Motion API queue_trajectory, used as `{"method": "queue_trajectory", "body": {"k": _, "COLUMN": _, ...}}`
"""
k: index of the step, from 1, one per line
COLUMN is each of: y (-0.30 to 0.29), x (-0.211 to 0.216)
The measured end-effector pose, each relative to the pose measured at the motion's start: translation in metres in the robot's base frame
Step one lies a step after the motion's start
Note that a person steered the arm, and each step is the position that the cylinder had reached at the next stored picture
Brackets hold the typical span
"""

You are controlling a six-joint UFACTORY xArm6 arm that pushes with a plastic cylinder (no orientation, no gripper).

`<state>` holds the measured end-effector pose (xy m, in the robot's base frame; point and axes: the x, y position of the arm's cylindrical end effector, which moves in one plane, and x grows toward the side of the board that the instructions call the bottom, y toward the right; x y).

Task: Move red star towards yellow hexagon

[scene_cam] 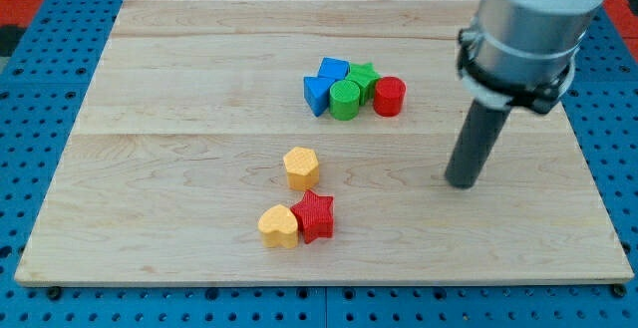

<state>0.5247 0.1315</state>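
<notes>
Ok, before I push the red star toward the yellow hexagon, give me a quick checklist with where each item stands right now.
1. Red star in plain view: ok.
2. Yellow hexagon visible, just above the star toward the view's top: ok.
3. My tip behind the star for an upward push: not ok, it sits far to the view's right, touching no block.
4. Star free of neighbours: not ok, the yellow heart touches its left side.
5. Gap between star and hexagon unobstructed: ok.
6. Cluster of blue, green and red blocks clear of the path: ok.
</notes>
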Motion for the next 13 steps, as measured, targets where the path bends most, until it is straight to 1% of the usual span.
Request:
{"method": "queue_trajectory", "body": {"k": 2, "y": -0.056, "x": 0.063}}
{"method": "queue_trajectory", "body": {"k": 3, "y": -0.126, "x": 0.078}}
{"method": "queue_trajectory", "body": {"k": 4, "y": -0.161, "x": 0.078}}
{"method": "queue_trajectory", "body": {"k": 5, "y": -0.158, "x": 0.077}}
{"method": "queue_trajectory", "body": {"k": 6, "y": -0.155, "x": 0.065}}
{"method": "queue_trajectory", "body": {"k": 8, "y": -0.144, "x": 0.008}}
{"method": "queue_trajectory", "body": {"k": 9, "y": -0.137, "x": -0.008}}
{"method": "queue_trajectory", "body": {"k": 11, "y": -0.118, "x": 0.008}}
{"method": "queue_trajectory", "body": {"k": 12, "y": -0.078, "x": 0.008}}
{"method": "queue_trajectory", "body": {"k": 13, "y": -0.057, "x": 0.0}}
